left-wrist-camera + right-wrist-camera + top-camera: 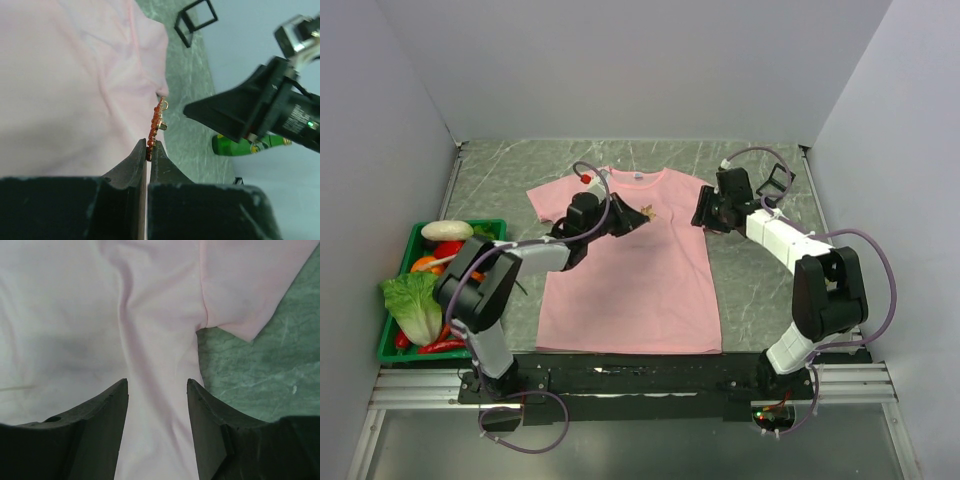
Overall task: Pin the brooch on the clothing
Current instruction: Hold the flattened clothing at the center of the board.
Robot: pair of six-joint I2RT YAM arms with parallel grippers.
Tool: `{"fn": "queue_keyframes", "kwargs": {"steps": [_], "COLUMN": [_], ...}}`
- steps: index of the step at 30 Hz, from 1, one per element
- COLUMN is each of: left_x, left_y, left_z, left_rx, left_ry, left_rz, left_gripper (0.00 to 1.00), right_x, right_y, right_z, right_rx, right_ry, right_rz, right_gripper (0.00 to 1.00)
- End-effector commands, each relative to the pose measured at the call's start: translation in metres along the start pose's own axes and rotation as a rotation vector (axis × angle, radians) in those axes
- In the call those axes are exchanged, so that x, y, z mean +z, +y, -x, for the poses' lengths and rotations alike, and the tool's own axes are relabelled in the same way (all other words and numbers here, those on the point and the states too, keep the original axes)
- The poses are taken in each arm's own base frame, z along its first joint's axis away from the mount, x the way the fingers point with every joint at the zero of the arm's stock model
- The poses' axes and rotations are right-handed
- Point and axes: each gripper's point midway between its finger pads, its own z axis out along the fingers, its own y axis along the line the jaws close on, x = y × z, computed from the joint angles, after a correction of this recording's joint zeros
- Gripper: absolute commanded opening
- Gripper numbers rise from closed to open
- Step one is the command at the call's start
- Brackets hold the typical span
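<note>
The clothing, a pink T-shirt (630, 285), lies flat on the green marbled table. My left gripper (638, 216) hovers over its chest, shut on the lower edge of the brooch (155, 125), a tiny orange-red jagged pin standing upright out of the fingertips (140, 155). In the left wrist view the shirt (65, 90) is to the left of the pin. My right gripper (700, 212) is at the shirt's right sleeve seam. It is open, its fingers (107, 405) astride a raised fold of the shirt (150, 315) just below the armpit.
A green crate (490, 224) of vegetables, with lettuce (415, 305), stands at the left table edge. A small red cap on my left gripper's cable shows by the collar. A black wire frame (775, 180) sits at the back right, and a green bottle (240, 145) shows behind the right gripper.
</note>
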Motion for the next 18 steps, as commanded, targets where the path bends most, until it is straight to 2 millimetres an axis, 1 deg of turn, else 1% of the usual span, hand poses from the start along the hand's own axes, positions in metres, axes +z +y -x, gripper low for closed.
{"fn": "queue_keyframes", "kwargs": {"steps": [1,3,4,6,7,9,10,18], "left_x": [0.016,0.022,0.027,0.032,0.035,0.039,0.042,0.060], "left_y": [-0.002,-0.001,0.006,0.008,0.017,0.023,0.029,0.052], "left_z": [0.011,0.012,0.008,0.010,0.007,0.009,0.006,-0.007], "left_rx": [-0.064,-0.067,-0.071,-0.070,-0.074,-0.080,-0.091,-0.135], "left_ry": [-0.089,-0.085,-0.075,-0.079,-0.076,-0.079,-0.073,-0.047], "left_rz": [-0.049,-0.053,-0.043,-0.038,-0.011,-0.001,0.005,0.036], "left_gripper": [0.01,0.01,0.01,0.01,0.01,0.01,0.01,0.01], "right_x": [-0.009,-0.008,-0.008,-0.007,-0.007,-0.006,-0.006,0.002], "right_y": [0.014,0.015,0.016,0.016,0.015,0.014,0.014,0.015], "right_z": [0.023,0.023,0.025,0.025,0.025,0.025,0.024,0.023], "right_rx": [0.016,0.015,0.013,0.011,0.012,0.014,0.015,0.015], "right_ry": [-0.077,-0.073,-0.076,-0.073,-0.073,-0.074,-0.071,-0.054], "right_rz": [0.095,0.104,0.109,0.108,0.109,0.111,0.114,0.122], "right_gripper": [0.57,0.57,0.57,0.57,0.57,0.57,0.57,0.57]}}
